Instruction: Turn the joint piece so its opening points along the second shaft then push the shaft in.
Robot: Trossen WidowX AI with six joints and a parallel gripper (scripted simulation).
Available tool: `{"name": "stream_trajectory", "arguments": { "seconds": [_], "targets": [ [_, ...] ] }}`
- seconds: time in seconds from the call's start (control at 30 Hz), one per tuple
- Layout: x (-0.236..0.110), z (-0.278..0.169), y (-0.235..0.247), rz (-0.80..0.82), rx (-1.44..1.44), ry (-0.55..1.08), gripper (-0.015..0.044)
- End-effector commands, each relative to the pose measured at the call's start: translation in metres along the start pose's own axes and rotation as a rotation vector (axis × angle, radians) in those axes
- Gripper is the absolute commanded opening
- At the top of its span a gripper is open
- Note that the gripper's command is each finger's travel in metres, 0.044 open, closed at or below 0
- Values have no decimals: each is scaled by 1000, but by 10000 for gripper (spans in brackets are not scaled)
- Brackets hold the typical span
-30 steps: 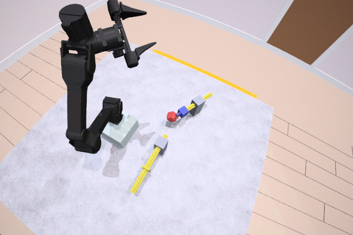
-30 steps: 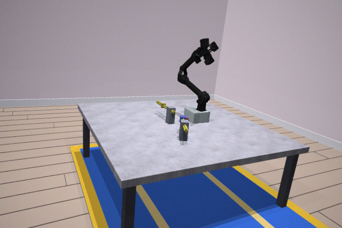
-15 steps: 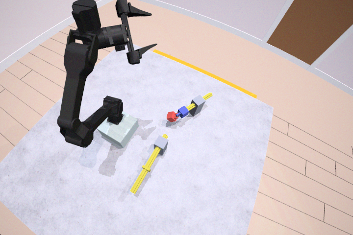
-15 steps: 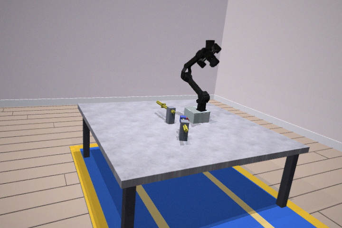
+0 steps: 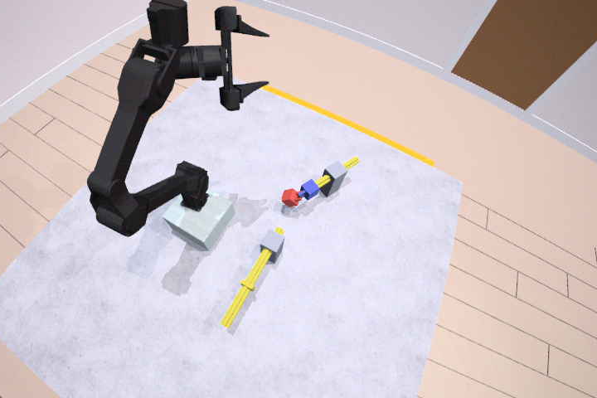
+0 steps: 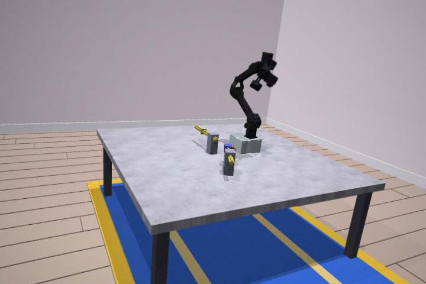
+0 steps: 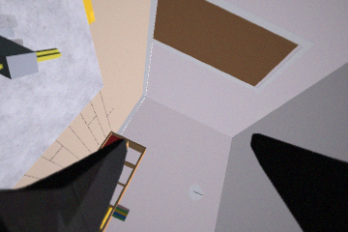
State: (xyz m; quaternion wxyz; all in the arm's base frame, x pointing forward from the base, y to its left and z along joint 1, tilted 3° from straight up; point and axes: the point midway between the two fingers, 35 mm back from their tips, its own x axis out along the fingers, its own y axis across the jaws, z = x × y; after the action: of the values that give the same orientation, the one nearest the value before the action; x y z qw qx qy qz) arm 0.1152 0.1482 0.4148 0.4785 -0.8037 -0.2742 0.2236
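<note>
1. The black two-fingered claw (image 5: 257, 58) hangs high above the far left part of the grey mottled counter (image 5: 356, 300), its fingers spread wide with nothing between them, well apart from every task part.

2. The small red square joint piece (image 5: 290, 196) sits near the middle of the counter, at the end of a blue hinge block (image 5: 310, 188) on the fixed yellow shaft (image 5: 351, 162), which passes through the far grey block (image 5: 335, 176).

3. The second yellow shaft (image 5: 247, 286) lies nearer, running through its own small grey block (image 5: 272, 245); its tip just clears that block and points towards the joint piece, with open counter between.

4. Handling, as a judgement: the joint piece looks rigid, light and small, and should swing freely on its hinges, so a light pinch across two opposite flat faces seems the best hold. An off-centre grip could slip off a corner.

5. The sliding shaft looks stiff and thin; its small cross collar (image 5: 247, 284) partway along looks like a good place to push against.

6. The top view alone shows the angle between the two shafts and the gap to close.

7. The exterior view shows the claw's height above the counter, but the joint piece (image 6: 232, 146) is largely hidden behind a block.

8. The wrist view looks mostly at the walls and floor; only one grey block (image 7: 22, 65) with its shaft shows at the left edge.
</note>
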Motion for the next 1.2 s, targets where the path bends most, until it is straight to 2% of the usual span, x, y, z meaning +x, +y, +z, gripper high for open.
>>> {"name": "stream_trajectory", "arguments": {
  "seconds": [0.0,0.63,1.17],
  "targets": [
    [11,11,8,50,51,-13,440],
    [46,34,48,259,387,12,440],
    [69,45,91,454,705,99,440]
  ]
}}
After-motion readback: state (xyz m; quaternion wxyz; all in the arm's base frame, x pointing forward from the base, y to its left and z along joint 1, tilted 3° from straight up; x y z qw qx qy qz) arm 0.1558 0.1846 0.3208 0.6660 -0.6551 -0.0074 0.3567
